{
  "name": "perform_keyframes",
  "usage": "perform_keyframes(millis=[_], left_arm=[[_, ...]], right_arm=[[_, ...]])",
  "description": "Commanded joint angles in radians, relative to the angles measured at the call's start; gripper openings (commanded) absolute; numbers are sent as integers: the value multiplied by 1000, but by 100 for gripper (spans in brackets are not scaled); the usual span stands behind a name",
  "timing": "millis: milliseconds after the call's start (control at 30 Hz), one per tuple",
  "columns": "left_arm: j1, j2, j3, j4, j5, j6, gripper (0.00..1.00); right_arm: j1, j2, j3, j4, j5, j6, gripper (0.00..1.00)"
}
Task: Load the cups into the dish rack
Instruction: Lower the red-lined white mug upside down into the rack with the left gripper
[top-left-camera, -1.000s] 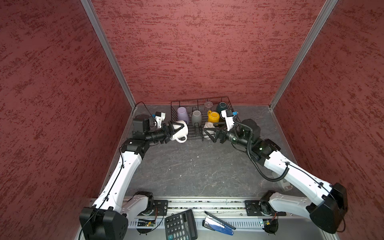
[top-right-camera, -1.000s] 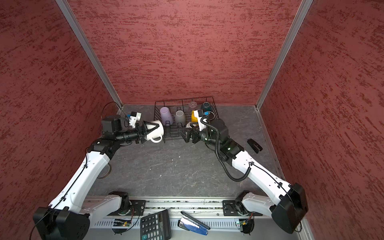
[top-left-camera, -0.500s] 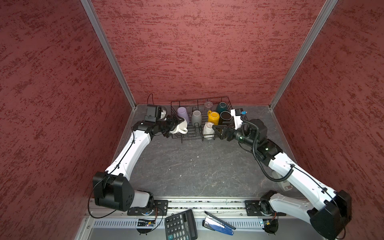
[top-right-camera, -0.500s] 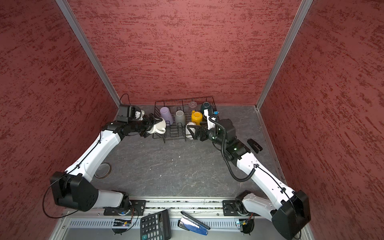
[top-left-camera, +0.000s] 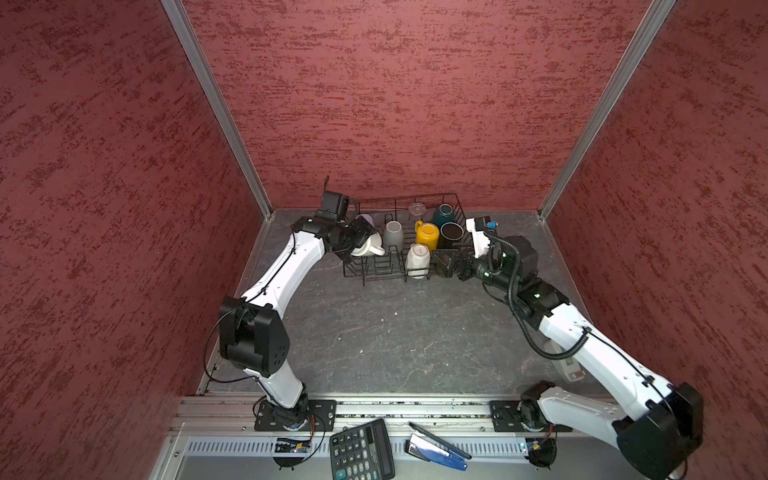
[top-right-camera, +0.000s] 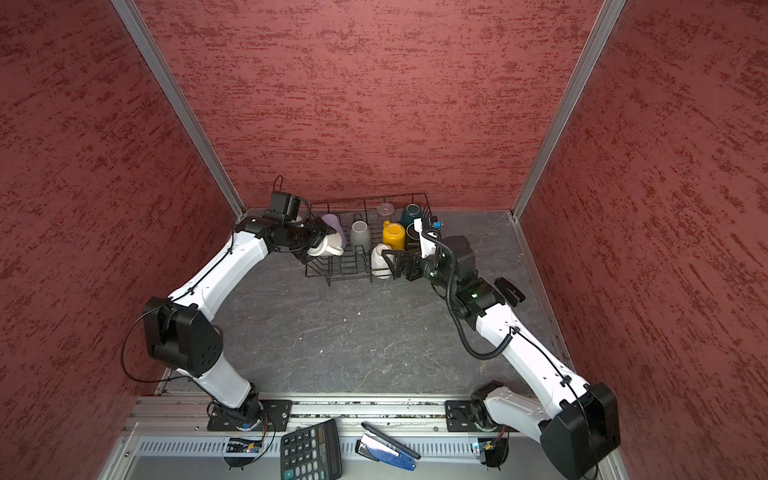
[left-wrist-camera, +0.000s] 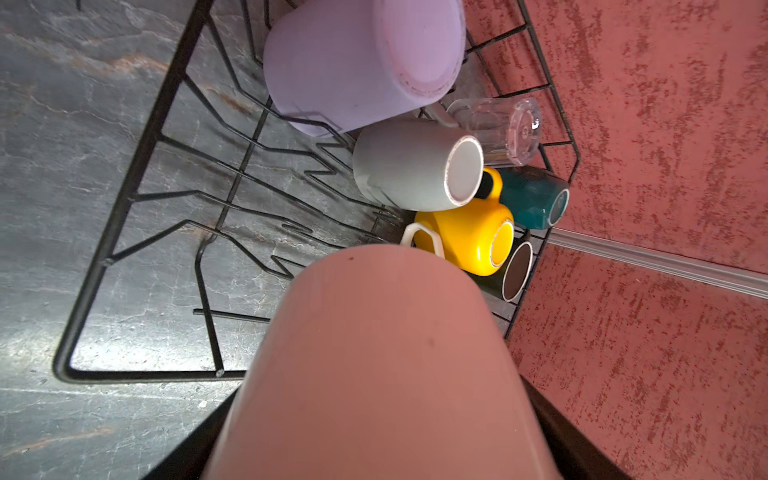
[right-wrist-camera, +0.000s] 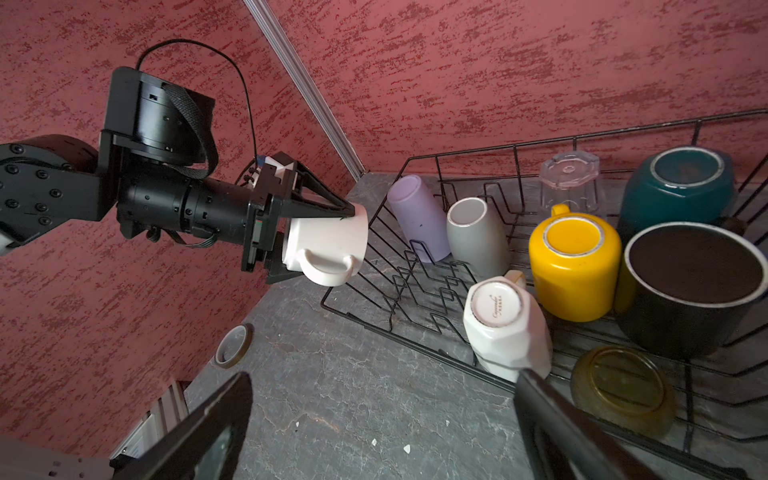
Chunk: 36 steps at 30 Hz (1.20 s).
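The black wire dish rack stands by the back wall. In it are a lavender tumbler, a grey mug, a clear glass, a teal mug, a yellow mug, a black mug, a faceted white mug and an olive-brown glass. My left gripper is shut on a white mug, lying sideways over the rack's left end. My right gripper stands open and empty beside the faceted mug.
A tape roll lies on the floor by the left wall. A small black object lies by the right arm. A calculator and a stapler sit at the front rail. Red walls close in on three sides.
My left arm has swung back and carried the white mug from in front of the rack to over its left end. My right gripper has drawn back a little to the right.
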Motion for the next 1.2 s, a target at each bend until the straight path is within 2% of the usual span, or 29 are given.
perform_keyframes(millis=[0,333,600,867,1167], left_arm=[[-14,24,69,-12,-34,-43,0],[-30,210,276,-175,-75,-70,0],[-44,313,314,-209,-84,-107,0],[-45,393,381,-266,-111,-95,0],[-36,410,359,-271,-149,-111,0]], right_arm=[[-13,2,-5,19,-41,-4,99],[-34,32,-70,129,-118,56,99],[-48,19,-92,123,-117,33,99],[-62,15,-109,142,-131,38,99],[-70,22,-112,146,-138,39,99]])
